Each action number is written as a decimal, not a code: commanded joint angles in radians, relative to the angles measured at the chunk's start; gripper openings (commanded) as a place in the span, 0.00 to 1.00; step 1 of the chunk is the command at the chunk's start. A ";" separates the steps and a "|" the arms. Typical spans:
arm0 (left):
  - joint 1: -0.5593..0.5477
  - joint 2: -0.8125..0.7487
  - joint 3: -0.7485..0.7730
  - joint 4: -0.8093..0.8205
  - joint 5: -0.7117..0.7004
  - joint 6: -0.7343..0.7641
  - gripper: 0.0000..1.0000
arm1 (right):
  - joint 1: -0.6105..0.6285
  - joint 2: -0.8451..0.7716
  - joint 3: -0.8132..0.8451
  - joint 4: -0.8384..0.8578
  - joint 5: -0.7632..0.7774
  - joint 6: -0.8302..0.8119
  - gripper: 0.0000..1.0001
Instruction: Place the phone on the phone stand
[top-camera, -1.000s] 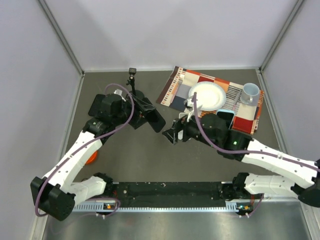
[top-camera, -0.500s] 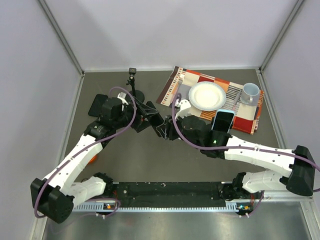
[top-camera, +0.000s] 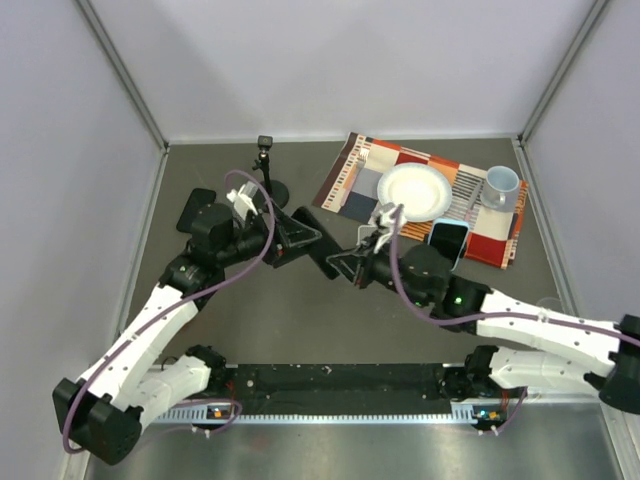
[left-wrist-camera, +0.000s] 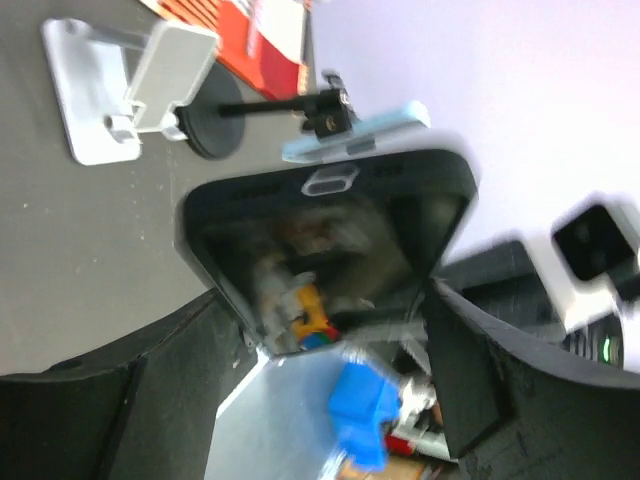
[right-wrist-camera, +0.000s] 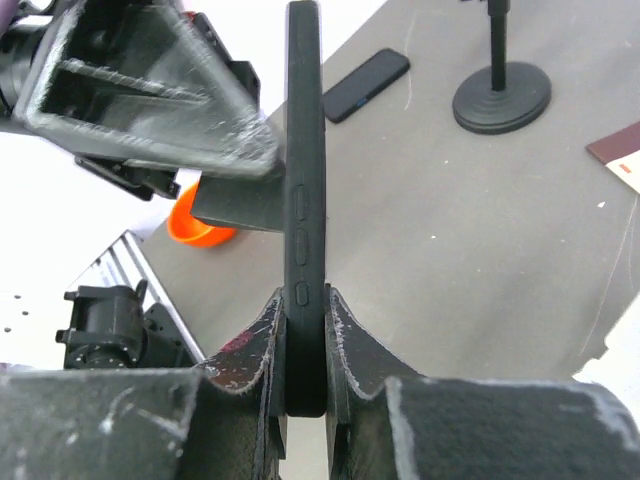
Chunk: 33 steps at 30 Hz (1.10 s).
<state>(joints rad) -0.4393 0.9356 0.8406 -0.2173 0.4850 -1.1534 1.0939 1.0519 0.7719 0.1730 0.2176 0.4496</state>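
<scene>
**Right gripper on the phone, above the table**

In the overhead view the two arms meet just left of the frame's centre. The phone (top-camera: 323, 250), a black slab, hangs between them, off the dark tabletop (top-camera: 300, 320).

The left gripper (top-camera: 296, 234) reaches in from the left. Its own camera shows the phone filling the middle of the frame, dark screen facing the lens. The jaws are spread wide and empty, with the phone just past the fingertips.

The right gripper (top-camera: 350, 262) comes in from the lower right. In its wrist view the phone stands edge-on up the centre of the frame, side buttons showing. The two fingers are pinched onto its front and back faces at the bottom, with no gap visible on either side. Part of the left gripper sits at the upper left of that view, close to the phone.

The phone stand (left-wrist-camera: 90, 110), white with an angled plate, rests on the table at the upper left of the left wrist view. It is well apart from the phone and has nothing on it. Just beside it in that view is the round base of a black pole (top-camera: 266, 165).

At the upper right of the overhead frame lies a patterned mat (top-camera: 345, 185) carrying a white plate (top-camera: 413, 192), a mug (top-camera: 502, 184) and a second phone (top-camera: 449, 240) in a light blue case.
</scene>
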 joint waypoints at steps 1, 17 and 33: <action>0.069 -0.093 -0.011 0.333 0.206 0.193 0.79 | -0.089 -0.220 -0.074 0.097 -0.116 -0.012 0.00; 0.051 0.011 0.428 -0.323 0.451 0.989 0.96 | -0.124 -0.196 0.365 -0.864 -0.489 -0.399 0.00; -0.360 0.262 0.305 -0.122 0.704 0.951 0.82 | -0.123 -0.245 0.394 -1.069 -0.816 -0.424 0.00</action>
<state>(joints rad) -0.7460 1.1599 1.0943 -0.3607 1.1564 -0.2634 0.9722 0.8608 1.1233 -0.9482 -0.5209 0.0402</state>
